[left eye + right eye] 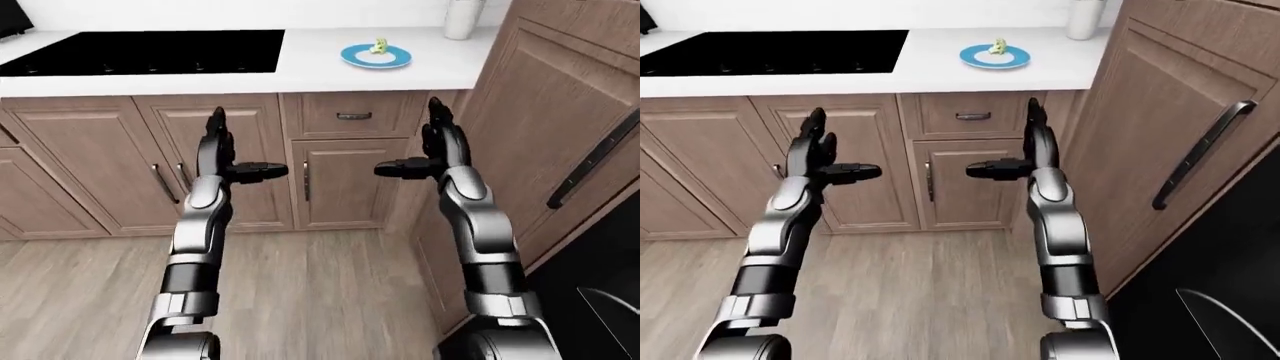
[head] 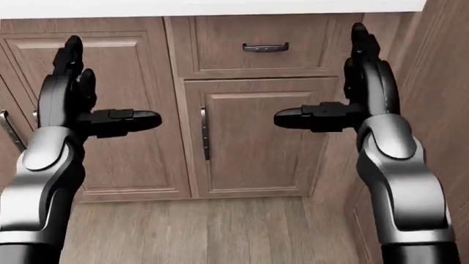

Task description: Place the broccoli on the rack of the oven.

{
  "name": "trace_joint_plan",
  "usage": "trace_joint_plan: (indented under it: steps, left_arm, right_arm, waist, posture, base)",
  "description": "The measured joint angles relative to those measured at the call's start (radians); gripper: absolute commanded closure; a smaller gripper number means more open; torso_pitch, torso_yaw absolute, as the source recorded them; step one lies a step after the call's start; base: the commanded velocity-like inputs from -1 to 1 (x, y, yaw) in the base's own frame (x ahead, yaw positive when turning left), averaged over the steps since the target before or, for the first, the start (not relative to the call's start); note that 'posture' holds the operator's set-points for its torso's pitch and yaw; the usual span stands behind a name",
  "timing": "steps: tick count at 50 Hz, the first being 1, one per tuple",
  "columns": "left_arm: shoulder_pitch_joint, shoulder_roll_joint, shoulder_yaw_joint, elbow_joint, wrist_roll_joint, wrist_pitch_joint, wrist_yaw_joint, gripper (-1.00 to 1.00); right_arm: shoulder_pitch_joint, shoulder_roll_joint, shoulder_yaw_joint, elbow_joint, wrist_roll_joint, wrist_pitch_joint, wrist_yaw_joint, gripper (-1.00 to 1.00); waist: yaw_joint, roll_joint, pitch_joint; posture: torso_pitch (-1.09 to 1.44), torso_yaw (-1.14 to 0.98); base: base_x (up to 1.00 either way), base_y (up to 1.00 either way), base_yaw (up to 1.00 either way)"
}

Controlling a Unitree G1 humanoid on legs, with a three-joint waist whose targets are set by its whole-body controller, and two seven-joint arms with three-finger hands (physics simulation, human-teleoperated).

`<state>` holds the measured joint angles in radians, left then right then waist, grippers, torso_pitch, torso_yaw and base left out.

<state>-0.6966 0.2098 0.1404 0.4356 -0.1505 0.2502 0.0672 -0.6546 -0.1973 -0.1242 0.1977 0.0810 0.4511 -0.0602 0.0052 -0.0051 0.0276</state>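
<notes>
While the small green broccoli (image 1: 379,46) sits on a round blue plate (image 1: 374,56) atop the white bench (image 1: 430,66), the left robot hand (image 2: 81,99) and right robot hand (image 2: 352,93) hang below, fingers spread, empty.

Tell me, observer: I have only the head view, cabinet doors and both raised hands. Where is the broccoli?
Observer: On a blue plate on the white counter, above the drawer; the broccoli sits near the plate's middle.
Operator: Anything else on that counter?
Observer: A black cooktop at the left of the left-eye view.
Operator: Is either hand holding something?
Observer: No. The left hand and right hand are open and empty, below counter level.
</notes>
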Motion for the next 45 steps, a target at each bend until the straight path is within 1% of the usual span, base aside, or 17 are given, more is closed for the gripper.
trace_joint_plan:
  steps: [3, 8, 11, 15, 23, 26, 28, 30, 32, 33, 36, 38, 39, 41, 43, 45]
  left_arm:
    - [-0.040, 0.007, 0.003, 0.002, -0.012, 0.025, 0.001, -1.00]
    - [-0.069, 0.034, 0.006, -0.060, -0.030, 0.079, -0.003, -1.00]
    - [-0.089, 0.048, 0.013, -0.103, -0.037, 0.133, -0.007, -1.00]
    - [-0.133, 0.067, 0.022, -0.104, -0.040, 0.164, -0.006, -1.00]
    - [-0.154, 0.084, 0.028, -0.309, -0.080, 0.328, 0.006, -1.00]
    - [-0.152, 0.088, 0.032, -0.342, -0.095, 0.364, 0.014, -1.00]
    - [-0.153, 0.095, 0.040, -0.358, -0.106, 0.388, 0.022, -1.00]
    - [-0.156, 0.101, 0.046, -0.376, -0.112, 0.397, 0.029, -1.00]
    - [-0.158, 0.106, 0.043, -0.390, -0.110, 0.396, 0.031, -1.00]
    - [-0.159, 0.105, 0.042, -0.393, -0.110, 0.394, 0.030, -1.00]
    - [-0.160, 0.097, 0.031, -0.389, -0.111, 0.393, 0.025, -1.00]
    - [-0.157, 0.091, 0.018, -0.379, -0.111, 0.393, 0.020, -1.00]
    - [-0.156, 0.090, 0.015, -0.372, -0.110, 0.394, 0.018, -1.00]
    - [-0.157, 0.090, 0.017, -0.364, -0.109, 0.397, 0.016, -1.00]
    - [-0.150, 0.098, 0.031, -0.368, -0.107, 0.402, 0.019, -1.00]
    - [-0.141, 0.102, 0.045, -0.364, -0.102, 0.403, 0.024, -1.00]
  right_arm:
    - [-0.045, -0.012, -0.001, -0.079, 0.001, 0.078, 0.001, -1.00]
    - [-0.090, -0.031, -0.016, -0.119, 0.003, 0.133, -0.005, -1.00]
    - [-0.108, -0.050, -0.031, -0.146, 0.015, 0.184, -0.010, -1.00]
    - [-0.123, -0.077, -0.044, -0.201, 0.041, 0.245, -0.008, -1.00]
    - [-0.154, -0.122, -0.074, -0.346, 0.090, 0.370, -0.021, -1.00]
    - [-0.167, -0.138, -0.084, -0.389, 0.117, 0.411, -0.029, -1.00]
    - [-0.172, -0.148, -0.090, -0.410, 0.131, 0.423, -0.035, -1.00]
    - [-0.176, -0.154, -0.092, -0.421, 0.139, 0.418, -0.041, -1.00]
    - [-0.176, -0.156, -0.088, -0.425, 0.142, 0.412, -0.045, -1.00]
    - [-0.175, -0.155, -0.085, -0.425, 0.144, 0.411, -0.045, -1.00]
    - [-0.169, -0.158, -0.085, -0.420, 0.148, 0.417, -0.044, -1.00]
    - [-0.162, -0.158, -0.089, -0.412, 0.146, 0.424, -0.046, -1.00]
    - [-0.162, -0.159, -0.090, -0.409, 0.145, 0.427, -0.047, -1.00]
    - [-0.169, -0.159, -0.089, -0.411, 0.144, 0.431, -0.048, -1.00]
    - [-0.165, -0.150, -0.079, -0.424, 0.147, 0.429, -0.046, -1.00]
    - [-0.161, -0.146, -0.067, -0.422, 0.155, 0.431, -0.039, -1.00]
  waist:
    - [0.000, -0.001, -0.002]
    - [0.000, -0.005, -0.009]
    - [0.002, -0.003, -0.003]
    - [0.003, -0.002, 0.002]
    - [0.002, -0.002, 0.011]
    - [0.001, 0.002, 0.011]
    - [-0.001, 0.000, 0.015]
    - [-0.002, -0.008, 0.013]
    - [-0.002, -0.015, 0.013]
    - [-0.003, -0.014, 0.015]
    - [-0.009, 0.009, 0.020]
    - [-0.011, 0.019, 0.020]
    - [-0.011, 0.027, 0.019]
    - [-0.010, 0.060, 0.018]
    - [0.000, 0.045, 0.025]
    - [0.003, 0.050, 0.021]
  posture:
    - [0.00, 0.00]
    - [0.00, 0.00]
    - [0.00, 0.00]
    - [0.00, 0.00]
    - [0.00, 0.00]
    - [0.00, 0.00]
    - [0.00, 0.00]
    - [0.00, 0.00]
    - [0.00, 0.00]
    - [0.00, 0.00]
    - [0.00, 0.00]
    - [0.00, 0.00]
    - [0.00, 0.00]
    - [0.00, 0.00]
    - [0.00, 0.00]
    - [0.00, 0.00]
  base:
    - [0.00, 0.00, 0.00]
    - [0.00, 0.00, 0.00]
    - [0.00, 0.00, 0.00]
    - [0.00, 0.00, 0.00]
    - [0.00, 0.00, 0.00]
    - [0.15, 0.00, 0.00]
    - [0.20, 0.00, 0.00]
    - [0.20, 0.00, 0.00]
    - [0.21, 0.00, 0.00]
    - [0.20, 0.00, 0.00]
    - [0.21, 0.00, 0.00]
    - [0.21, 0.00, 0.00]
    - [0.21, 0.00, 0.00]
    - [0.20, 0.00, 0.00]
    - [0.21, 0.00, 0.00]
    - [0.21, 0.00, 0.00]
